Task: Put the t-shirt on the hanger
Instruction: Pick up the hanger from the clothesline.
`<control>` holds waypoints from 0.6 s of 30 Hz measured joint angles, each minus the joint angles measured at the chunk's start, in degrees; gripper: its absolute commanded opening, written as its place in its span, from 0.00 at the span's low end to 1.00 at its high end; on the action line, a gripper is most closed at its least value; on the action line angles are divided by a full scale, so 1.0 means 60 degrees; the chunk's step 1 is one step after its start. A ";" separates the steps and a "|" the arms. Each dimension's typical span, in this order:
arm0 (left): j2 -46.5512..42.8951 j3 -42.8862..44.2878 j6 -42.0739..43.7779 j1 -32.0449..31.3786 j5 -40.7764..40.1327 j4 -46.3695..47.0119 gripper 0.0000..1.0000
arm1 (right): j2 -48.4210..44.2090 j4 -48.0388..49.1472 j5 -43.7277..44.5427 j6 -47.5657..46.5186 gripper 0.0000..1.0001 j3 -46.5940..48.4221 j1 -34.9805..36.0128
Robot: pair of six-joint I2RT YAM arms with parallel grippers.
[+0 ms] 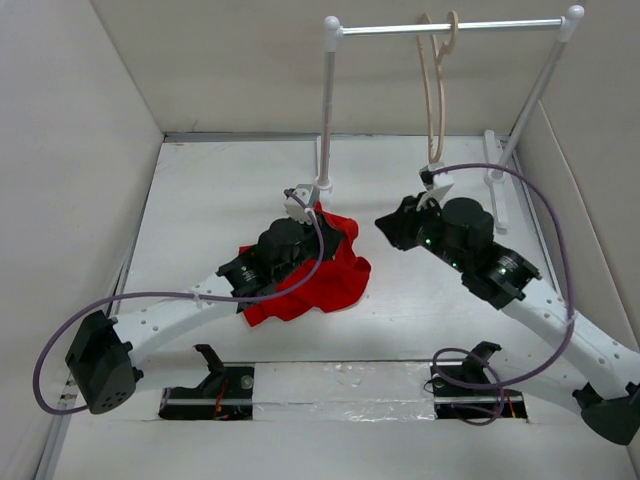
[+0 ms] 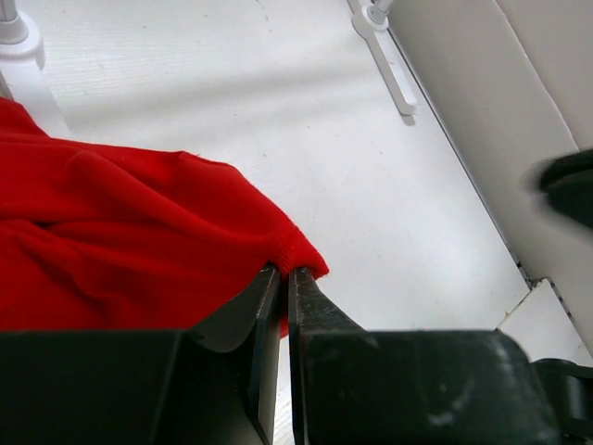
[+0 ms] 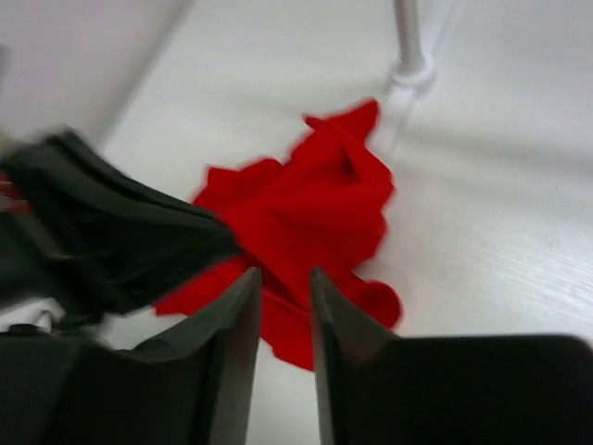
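The red t-shirt (image 1: 335,270) lies crumpled on the white table, partly under my left arm. My left gripper (image 1: 305,235) is shut on a folded edge of it; the left wrist view shows the jaws (image 2: 286,271) pinching the red cloth (image 2: 130,241). My right gripper (image 1: 384,222) hovers just right of the shirt, slightly open and empty. Its wrist view shows the gripper (image 3: 283,273) above the shirt (image 3: 315,209), not touching it. The beige hanger (image 1: 437,90) hangs by its hook on the rod at the back right.
A white rack with a silver rod (image 1: 450,27) stands at the back; its left post (image 1: 326,110) rises just behind the shirt and its right foot (image 2: 384,56) lies near the right wall. White walls (image 1: 70,150) enclose the table on three sides.
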 measured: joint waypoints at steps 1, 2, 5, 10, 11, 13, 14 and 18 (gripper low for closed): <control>0.0069 -0.0018 -0.0033 0.0000 0.0055 0.0095 0.00 | -0.0135 -0.0102 -0.0146 -0.0011 0.00 0.0324 0.0000; 0.0113 -0.0044 -0.0047 0.0000 0.0098 0.0178 0.00 | -0.0229 -0.0233 -0.0226 0.0040 0.00 0.0710 0.0000; 0.0248 -0.0062 -0.0084 0.0000 0.0175 0.0280 0.00 | -0.0160 -0.0430 -0.0025 -0.0044 0.00 0.2222 -0.0069; 0.0291 -0.0171 -0.0106 0.0000 0.0219 0.0441 0.00 | 0.1275 -0.0484 0.1752 -0.0637 0.44 0.5625 -0.0754; 0.0291 -0.0175 -0.0106 0.0000 0.0240 0.0455 0.00 | 0.1738 -0.0597 0.2175 -0.0790 0.67 0.6390 -0.0991; 0.0291 -0.0204 -0.0109 0.0000 0.0284 0.0561 0.00 | 0.2743 -0.0769 0.2958 -0.1137 0.75 0.7741 -0.1435; 0.0291 -0.0240 -0.0109 0.0000 0.0321 0.0648 0.00 | 0.3228 -0.0962 0.3289 -0.1282 0.78 0.8335 -0.1657; 0.0291 -0.0412 -0.0106 0.0000 0.0419 0.0823 0.00 | 0.4965 -0.1606 0.3960 -0.1752 0.76 0.9679 -0.2430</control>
